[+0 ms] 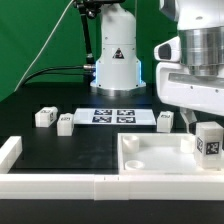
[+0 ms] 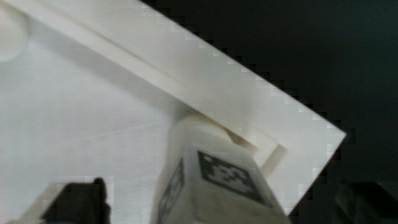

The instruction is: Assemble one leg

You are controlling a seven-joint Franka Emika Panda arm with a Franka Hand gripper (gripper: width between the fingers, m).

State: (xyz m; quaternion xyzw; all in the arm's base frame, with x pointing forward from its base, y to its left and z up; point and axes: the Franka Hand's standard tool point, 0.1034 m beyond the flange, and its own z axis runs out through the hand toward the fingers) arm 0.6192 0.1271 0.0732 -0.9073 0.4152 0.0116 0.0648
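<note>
My gripper [image 1: 204,130] is open around one leg [image 1: 208,140], a stubby white block with a black-and-white tag. The leg is upright over the right-hand corner of the large white panel [image 1: 150,158]. In the wrist view the leg [image 2: 221,168] stands between my dark fingers [image 2: 71,202], right by the panel's corner recess [image 2: 267,140]. I cannot tell whether the leg's foot touches the panel [image 2: 89,110]. Three more legs lie on the black table: two at the exterior view's left [image 1: 44,117] [image 1: 65,124] and one behind the panel [image 1: 165,120].
The marker board [image 1: 115,116] lies flat in front of the robot base [image 1: 115,60]. A white rail [image 1: 60,186] runs along the front edge and a short white block [image 1: 10,150] stands at the left. Black cables hang behind the base.
</note>
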